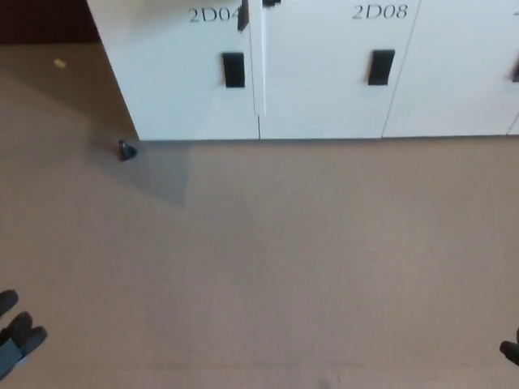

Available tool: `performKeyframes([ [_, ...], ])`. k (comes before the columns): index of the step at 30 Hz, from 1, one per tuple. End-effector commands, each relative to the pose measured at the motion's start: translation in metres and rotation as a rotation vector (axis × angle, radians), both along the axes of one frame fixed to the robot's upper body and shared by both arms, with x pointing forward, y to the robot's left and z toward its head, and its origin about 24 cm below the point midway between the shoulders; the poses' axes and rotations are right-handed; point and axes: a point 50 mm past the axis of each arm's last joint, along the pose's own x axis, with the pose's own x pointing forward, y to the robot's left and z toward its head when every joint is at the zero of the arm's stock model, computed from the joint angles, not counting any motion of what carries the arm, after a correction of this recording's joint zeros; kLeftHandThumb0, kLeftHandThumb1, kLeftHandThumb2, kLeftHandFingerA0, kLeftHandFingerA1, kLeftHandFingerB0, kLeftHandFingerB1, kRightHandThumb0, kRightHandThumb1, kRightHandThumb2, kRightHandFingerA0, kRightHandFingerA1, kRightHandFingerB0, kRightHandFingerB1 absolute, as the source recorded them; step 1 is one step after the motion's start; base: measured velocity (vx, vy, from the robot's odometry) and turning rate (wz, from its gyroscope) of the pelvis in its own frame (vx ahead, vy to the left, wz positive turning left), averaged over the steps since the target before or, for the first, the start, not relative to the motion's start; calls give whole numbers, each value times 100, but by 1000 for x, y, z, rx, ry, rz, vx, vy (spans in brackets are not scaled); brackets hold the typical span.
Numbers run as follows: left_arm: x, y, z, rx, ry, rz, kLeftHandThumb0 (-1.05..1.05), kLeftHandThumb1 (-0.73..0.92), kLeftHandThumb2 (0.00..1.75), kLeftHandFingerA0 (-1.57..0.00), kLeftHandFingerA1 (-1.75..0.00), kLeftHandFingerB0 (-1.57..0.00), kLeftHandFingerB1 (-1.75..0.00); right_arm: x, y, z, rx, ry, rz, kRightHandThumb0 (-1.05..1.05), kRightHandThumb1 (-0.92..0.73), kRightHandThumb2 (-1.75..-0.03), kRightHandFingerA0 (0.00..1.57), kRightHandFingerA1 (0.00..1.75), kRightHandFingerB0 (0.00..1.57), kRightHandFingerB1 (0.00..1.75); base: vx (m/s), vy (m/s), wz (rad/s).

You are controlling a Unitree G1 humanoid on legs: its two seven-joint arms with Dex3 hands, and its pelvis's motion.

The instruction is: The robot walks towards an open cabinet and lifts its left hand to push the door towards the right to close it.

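Cabinet (324, 73): standing ahead of me, white doors labelled 2D04 and 2D08 (black handles).
Doorstop (126, 150): sitting on the floor (268, 259) by its left corner.
My left hand (16, 336): peeking in low, grip unclear.
My right hand (511, 351): barely showing, grip unclear.

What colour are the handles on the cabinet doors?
Black; the handles show best in the head view, against the white cabinet doors.

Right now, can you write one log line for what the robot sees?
phase: approaching | white cabinets ahead, labels 2D04, 2D08 | left hand low, off door | right hand at frame edge | small dark floor object
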Motion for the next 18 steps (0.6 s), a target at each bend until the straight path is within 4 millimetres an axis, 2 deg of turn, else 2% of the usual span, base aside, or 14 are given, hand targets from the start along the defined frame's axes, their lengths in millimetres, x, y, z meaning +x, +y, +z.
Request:
performKeyframes([
  [1, -1, 6, 4, 28, -5, -11, -27, 62, 58, -62, -53, -49, -47, -5, -2, -2, 8, 2, -22, -31, -71, -60, 66, 51, 47, 42, 478, -74, -14],
  [5, 2, 6, 5, 28, -2, -4, -25, 62, 57, -63, -54, -52, -48, -7, -1, -4, 5, 4, -24, -32, -70, -60, 69, 52, 47, 41, 487, -43, -19],
  [8, 3, 5, 5, 26, 0, 2, -24, 60, 57, -65, -55, -54, -49, -7, -2, -4, 6, 4, -29, -32, -71, -60, 69, 52, 47, 42, 617, 203, -72],
  [12, 7, 4, 7, 40, 1, -10, -25, 61, 57, -66, -55, -53, -48, -6, -2, -4, -1, 11, -35, -32, -70, -60, 69, 52, 48, 42, 552, 258, -12],
  [18, 11, 4, 9, 46, -9, -32, -27, 60, 57, -67, -55, -53, -49, -7, -2, -4, -15, 16, -33, -32, -70, -60, 69, 51, 48, 41, 508, 218, 15],
])
